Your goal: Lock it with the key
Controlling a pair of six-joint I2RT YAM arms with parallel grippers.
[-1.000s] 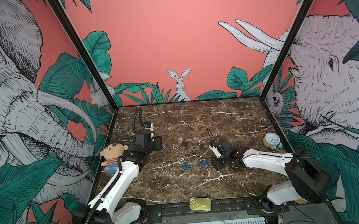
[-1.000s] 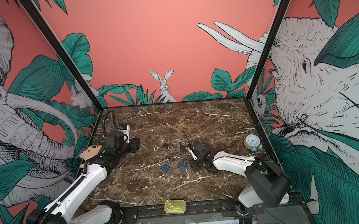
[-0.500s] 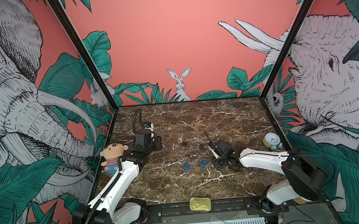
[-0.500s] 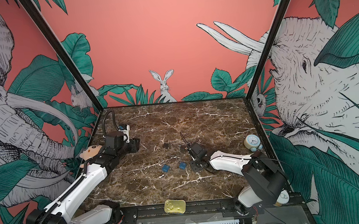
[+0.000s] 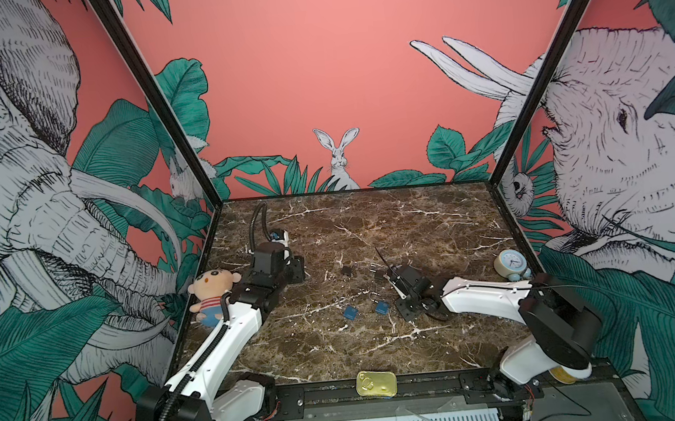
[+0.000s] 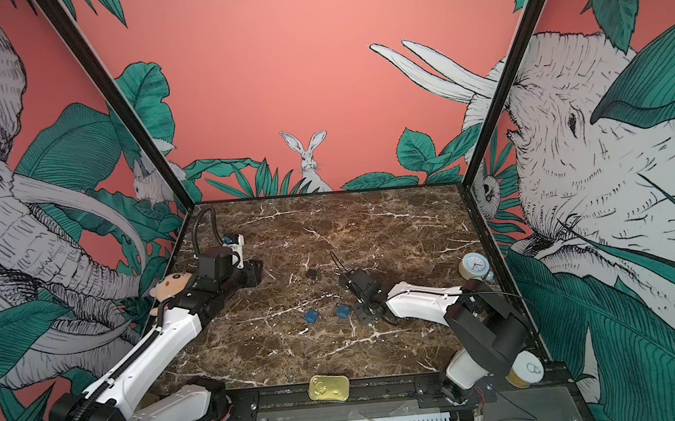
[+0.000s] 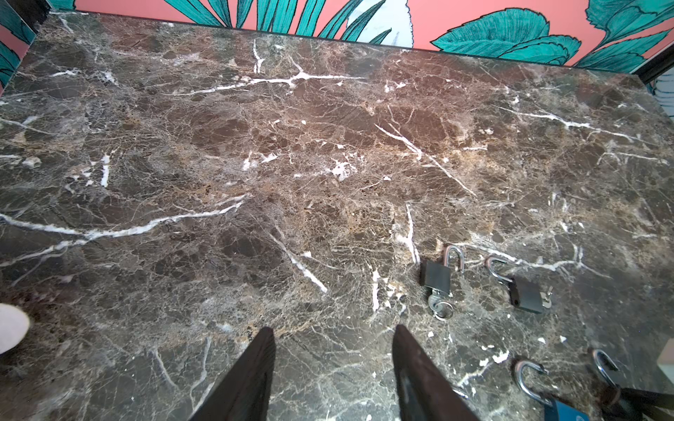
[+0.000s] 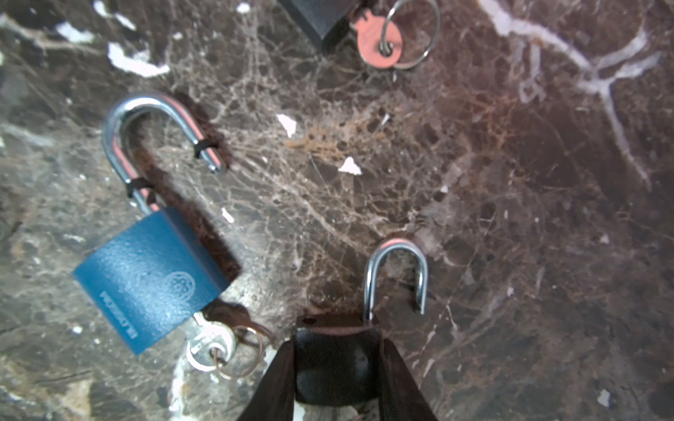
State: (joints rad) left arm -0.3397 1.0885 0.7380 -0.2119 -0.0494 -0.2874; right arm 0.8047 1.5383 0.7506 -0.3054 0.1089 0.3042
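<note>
Two blue padlocks lie mid-table in both top views. One blue padlock [image 8: 153, 277] lies free, shackle open, with its key [image 8: 209, 346] in the body. My right gripper [image 8: 337, 342] is shut on a third padlock [image 5: 382, 308], whose body [image 8: 335, 364] is black. Both fingers press its sides and its shackle [image 8: 395, 277] stands open. That padlock's key is hidden. Two black padlocks [image 7: 436, 279] [image 7: 527, 293] with keys lie farther back. My left gripper [image 7: 333, 331] is open and empty at the left [image 5: 297, 271], far from the padlocks.
A plush doll [image 5: 211, 291] leans at the left wall beside my left arm. A small clock [image 5: 509, 264] stands by the right wall. A gold tin [image 5: 376, 383] lies on the front rail, and a cup [image 6: 525, 368] sits behind the right arm's base.
The right gripper's jaws have narrowed onto the padlock, and its wrist has shifted slightly left. The left arm has not moved.
</note>
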